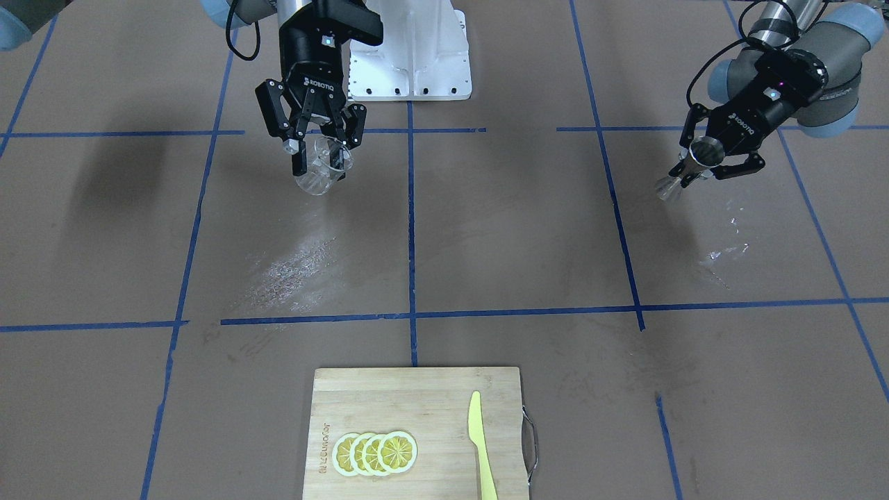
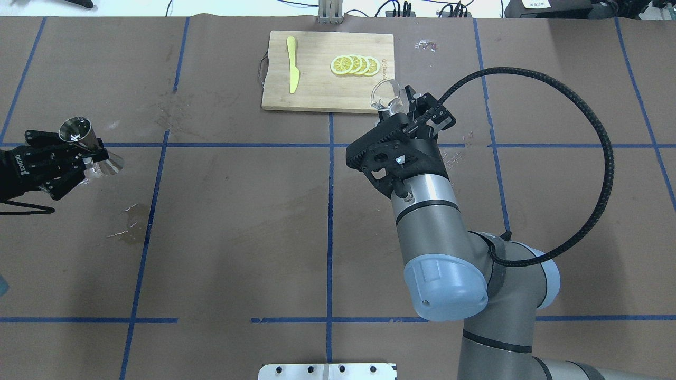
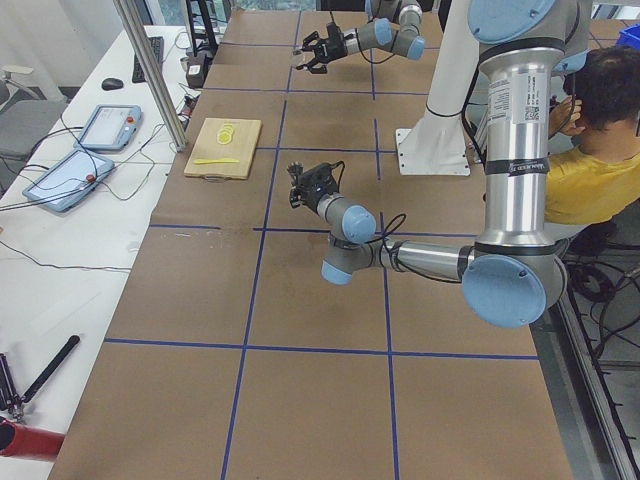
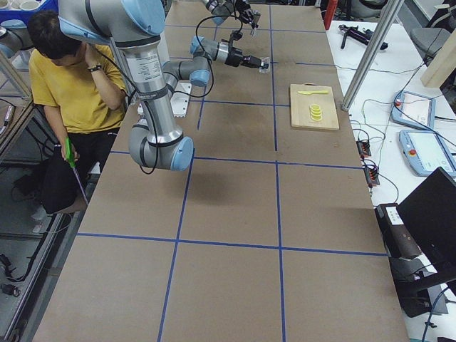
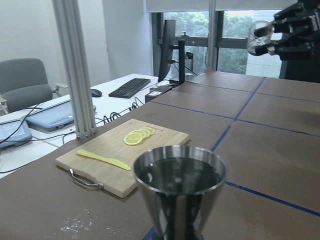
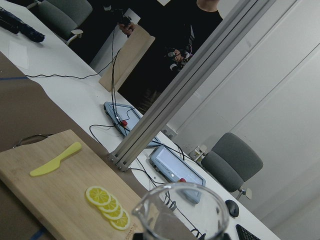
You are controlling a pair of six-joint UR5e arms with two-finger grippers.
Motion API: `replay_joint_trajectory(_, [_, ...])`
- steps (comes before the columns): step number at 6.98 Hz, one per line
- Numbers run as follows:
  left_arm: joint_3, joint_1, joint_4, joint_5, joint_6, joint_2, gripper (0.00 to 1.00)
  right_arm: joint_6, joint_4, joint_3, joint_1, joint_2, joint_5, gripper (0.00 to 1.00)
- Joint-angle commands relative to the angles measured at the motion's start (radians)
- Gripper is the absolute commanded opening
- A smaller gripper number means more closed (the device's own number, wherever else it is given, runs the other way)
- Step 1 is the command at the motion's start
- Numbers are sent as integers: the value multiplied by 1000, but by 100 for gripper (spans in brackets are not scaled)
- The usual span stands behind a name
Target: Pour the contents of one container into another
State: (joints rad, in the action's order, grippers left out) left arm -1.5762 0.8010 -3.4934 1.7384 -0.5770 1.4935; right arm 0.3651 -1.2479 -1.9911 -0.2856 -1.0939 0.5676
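Observation:
My right gripper (image 1: pixel 321 156) is shut on the small clear glass tumbler (image 1: pixel 323 170) and holds it off the table, leaning, near the centre line. From overhead the tumbler (image 2: pixel 387 96) juts past my right gripper (image 2: pixel 407 105), overlapping the board's near right corner. Its rim (image 6: pixel 180 210) fills the bottom of the right wrist view. Far over on my left side, my left gripper (image 1: pixel 700 163) is shut on the waist of the steel jigger (image 1: pixel 684 173), also lifted. The jigger (image 2: pixel 87 146) sits in my left gripper (image 2: pixel 84 157) over the table's left part. In the left wrist view its cup (image 5: pixel 180 187) is dark inside.
A wooden cutting board (image 2: pixel 317 79) lies at the far middle edge, carrying lemon slices (image 2: pixel 354 65) and a yellow knife (image 2: pixel 292 71). Wet smears (image 1: pixel 292 267) mark the table below each gripper. The robot's white base (image 1: pixel 410 62) stands at my side, and a person in yellow (image 4: pixel 68 78) sits beside it.

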Motion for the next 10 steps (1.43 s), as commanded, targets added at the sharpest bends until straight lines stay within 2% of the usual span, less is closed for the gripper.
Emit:
replay_joint_trajectory(1, [2, -81, -4, -141, -78, -39, 0, 0, 1, 0, 0, -1, 0, 0])
replay_joint_trajectory(3, [2, -231, -6, -412, -138, -74, 0, 0, 1, -2, 0, -1, 0, 0])
replay_joint_trajectory(5, [7, -375, 4, -724, -146, -82, 0, 0, 1, -2, 2, -1, -2, 0])
replay_joint_trajectory(7, [11, -484, 34, -929, -138, -87, 0, -2, 1, -2, 2, -3, -2, 0])
replay_joint_trajectory(8, [8, -547, 112, -1018, -138, -85, 0, -2, 1, -2, 2, -1, -2, 0])
replay_joint_trajectory(10, [40, -586, 129, -1030, -144, -85, 0, -3, 1, -2, 2, -1, -2, 0])
